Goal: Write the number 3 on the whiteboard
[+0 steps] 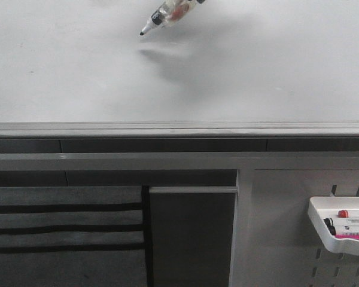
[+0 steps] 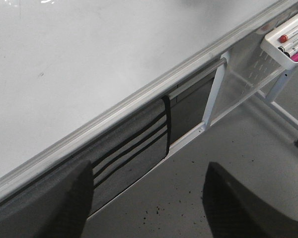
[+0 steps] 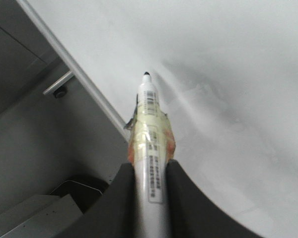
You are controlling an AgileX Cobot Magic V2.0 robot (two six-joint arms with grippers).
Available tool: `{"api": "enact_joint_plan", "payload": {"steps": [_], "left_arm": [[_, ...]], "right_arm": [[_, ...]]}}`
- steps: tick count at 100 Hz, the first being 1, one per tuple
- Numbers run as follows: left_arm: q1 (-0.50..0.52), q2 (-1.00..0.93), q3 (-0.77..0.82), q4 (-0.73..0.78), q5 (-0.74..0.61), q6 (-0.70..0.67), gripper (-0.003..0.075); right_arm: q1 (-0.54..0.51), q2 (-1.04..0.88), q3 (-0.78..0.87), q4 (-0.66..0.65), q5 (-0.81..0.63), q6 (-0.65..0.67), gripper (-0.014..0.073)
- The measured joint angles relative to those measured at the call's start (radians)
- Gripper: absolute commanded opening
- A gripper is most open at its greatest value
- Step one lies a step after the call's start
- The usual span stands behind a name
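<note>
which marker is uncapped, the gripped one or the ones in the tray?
The taped marker in the right gripper: bare black tip over the whiteboard. Those in the white tray show caps.

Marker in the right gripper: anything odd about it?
Yes. The marker has yellowish tape wrapped around its barrel just ahead of the right gripper, looking improvised. Its cap is off. The whiteboard shows no digit yet.

Whiteboard [image 1: 78,78]: large, flat, glossy white, spans full width of front view. Grey metal strip [image 1: 179,128] along its near edge. Surface unmarked in all views; number 3 not drawn. A few faint specks on the left part in left wrist view. Soft grey shadow near the far edge, centre.
</note>
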Motion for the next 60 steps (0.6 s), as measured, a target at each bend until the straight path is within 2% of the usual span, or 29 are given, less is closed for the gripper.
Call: {"api": "enact_joint_plan", "payload": {"steps": [28,37,60], "left_arm": [[0.0,0.003,0.0,0.008,-0.004,0.002,0.0441],[0.0,0.003,0.0,0.011,-0.006,0.002,0.0441],[0.0,0.004,0.0,0.018,-0.009,0.003,0.0441]], "right_arm": [[-0.049,0.032,-0.03,-0.038,0.041,0.06,0.0057],[-0.057,0.021,0.005,-0.023,0.043,0.056,0.0057],[0.024,0.053,0.078,0.013,-0.067,0.049,0.0057]]}}
